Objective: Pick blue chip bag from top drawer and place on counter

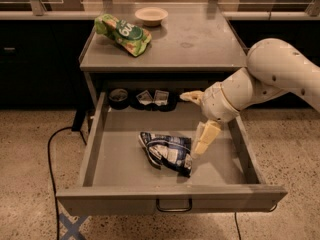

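The blue chip bag [167, 151] lies wrinkled on the floor of the open top drawer [125, 196], near its middle. My gripper [190, 125] is open, inside the drawer just right of the bag. Its lower finger [205, 139] points down and its tip is at the bag's right edge; I cannot tell if it touches. The upper finger [192, 96] points left, near the drawer's back. The counter [190, 41] is the grey top of the cabinet above the drawer. The white arm reaches in from the right.
A green and white snack bag [122, 33] and a pale bowl [151, 15] sit on the counter's back left. A dark round item [118, 97] and small packets [153, 98] lie at the drawer's back. A black cable [51, 149] runs along the floor at the left.
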### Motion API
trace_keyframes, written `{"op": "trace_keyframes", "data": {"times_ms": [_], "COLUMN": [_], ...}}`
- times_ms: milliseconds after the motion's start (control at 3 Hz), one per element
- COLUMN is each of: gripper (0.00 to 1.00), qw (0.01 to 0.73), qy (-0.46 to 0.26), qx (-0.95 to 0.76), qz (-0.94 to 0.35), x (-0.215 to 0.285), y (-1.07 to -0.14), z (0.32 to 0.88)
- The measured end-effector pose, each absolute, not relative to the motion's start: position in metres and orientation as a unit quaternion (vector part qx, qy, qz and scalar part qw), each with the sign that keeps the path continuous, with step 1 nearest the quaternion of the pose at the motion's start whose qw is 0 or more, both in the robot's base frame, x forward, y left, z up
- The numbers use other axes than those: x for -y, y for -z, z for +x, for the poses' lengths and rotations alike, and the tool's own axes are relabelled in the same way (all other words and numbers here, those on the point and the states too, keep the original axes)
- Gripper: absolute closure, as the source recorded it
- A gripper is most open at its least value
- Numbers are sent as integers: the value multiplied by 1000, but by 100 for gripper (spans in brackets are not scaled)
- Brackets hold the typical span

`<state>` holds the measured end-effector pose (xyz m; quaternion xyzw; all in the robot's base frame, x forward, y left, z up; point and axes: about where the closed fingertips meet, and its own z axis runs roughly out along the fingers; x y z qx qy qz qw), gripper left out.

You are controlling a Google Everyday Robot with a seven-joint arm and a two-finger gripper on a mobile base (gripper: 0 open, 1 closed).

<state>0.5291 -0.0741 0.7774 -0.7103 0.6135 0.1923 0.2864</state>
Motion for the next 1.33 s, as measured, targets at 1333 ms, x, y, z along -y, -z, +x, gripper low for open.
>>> {"op": "trace_keyframes", "data": {"times_ms": [1333], "gripper": [0], "qw": [275], "qy": [-194], "qx": [-612], "qz": [-715], "x": [8], "y": [-681], "z": [532]}}
